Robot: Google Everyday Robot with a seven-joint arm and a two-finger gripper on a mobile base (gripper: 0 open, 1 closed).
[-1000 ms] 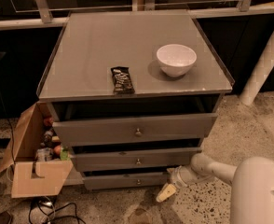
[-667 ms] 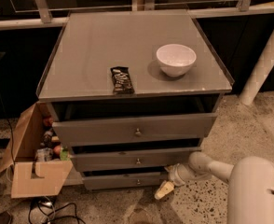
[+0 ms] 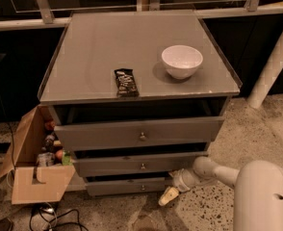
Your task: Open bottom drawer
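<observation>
Arm (image 3: pixel 212 170) comes in low from the right, forearm angled down-left. Tool (image 3: pixel 169 196) sits near the floor, just beside the right end of the bottom drawer (image 3: pixel 124 186). Whether the tool is apart or together: apart. Bottom drawer is lowest in the cabinet (image 3: pixel 132 134), with a knob (image 3: pixel 142 187) at its centre.

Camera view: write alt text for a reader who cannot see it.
The robot's gripper hangs low, near the floor, by the right end of the bottom drawer of a grey three-drawer cabinet. A white bowl and a wrapped snack bar sit on top, and an open cardboard box stands beside the cabinet.
</observation>
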